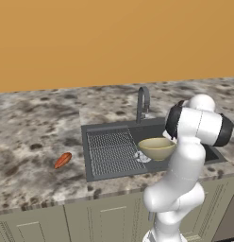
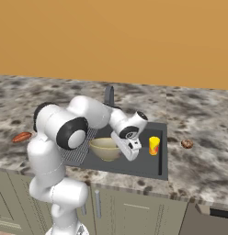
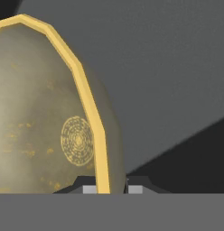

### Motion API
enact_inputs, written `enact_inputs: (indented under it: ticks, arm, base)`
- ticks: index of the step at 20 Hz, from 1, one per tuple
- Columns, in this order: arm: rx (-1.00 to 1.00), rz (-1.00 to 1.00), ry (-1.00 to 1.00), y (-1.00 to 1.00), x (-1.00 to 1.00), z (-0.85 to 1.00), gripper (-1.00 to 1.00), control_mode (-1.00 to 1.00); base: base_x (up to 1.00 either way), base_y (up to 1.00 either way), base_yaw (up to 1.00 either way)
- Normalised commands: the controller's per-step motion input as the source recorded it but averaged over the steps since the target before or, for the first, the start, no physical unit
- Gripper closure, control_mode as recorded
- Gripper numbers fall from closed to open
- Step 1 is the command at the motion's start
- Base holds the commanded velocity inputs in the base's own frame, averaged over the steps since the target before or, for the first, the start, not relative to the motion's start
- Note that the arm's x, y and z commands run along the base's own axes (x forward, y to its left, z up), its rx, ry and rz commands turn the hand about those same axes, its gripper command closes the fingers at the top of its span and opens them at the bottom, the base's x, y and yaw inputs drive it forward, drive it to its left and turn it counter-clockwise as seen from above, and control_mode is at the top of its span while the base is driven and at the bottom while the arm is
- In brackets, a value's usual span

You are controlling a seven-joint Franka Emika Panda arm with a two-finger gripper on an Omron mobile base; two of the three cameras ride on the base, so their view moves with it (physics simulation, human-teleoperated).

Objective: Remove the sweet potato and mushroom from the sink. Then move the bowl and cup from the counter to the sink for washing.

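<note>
Gripper point(image 3: 108, 188): jaws nearly closed, pinching the bowl's rim; the hand view shows the rim running down between the two fingertips.
Bowl point(image 2: 105, 148): tan-gold, inside the sink point(image 2: 148, 165); in the left base view it sits beside the ribbed drainer grid point(image 1: 112, 152). The hand view alone shows a round gold pattern on its inner floor.
Cup point(image 2: 154, 145): yellow, upright in the sink, just right of the hand in the right base view.
Sweet potato point(image 1: 62, 160): on the counter point(image 1: 34, 137), left of the sink, apart from it.
Mushroom point(image 2: 186, 143): on the counter right of the sink, seen from the right base view.
Faucet point(image 1: 143, 101): behind the basin; the right base view has only its lower part hidden by the arm.
</note>
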Motion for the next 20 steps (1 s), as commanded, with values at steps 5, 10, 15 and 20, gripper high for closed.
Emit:
enact_inputs:
  ticks: [5, 10, 15, 20]
  arm:
    - [0.05, 0.06, 0.0, -0.09, 0.28, -0.23, 1.0, -1.0]
    - [0.05, 0.05, 0.0, -0.1, 0.27, -0.24, 1.0, -1.0]
    - [0.05, 0.04, 0.0, -0.06, 0.27, -0.25, 1.0, -1.0]
    - [0.04, 0.03, 0.0, -0.04, 0.27, -0.26, 1.0, -1.0]
  base:
    - [0.0, 0.0, 0.0]
    - [0.0, 0.0, 0.0]
    - [0.0, 0.0, 0.0]
    - [0.0, 0.0, 0.0]
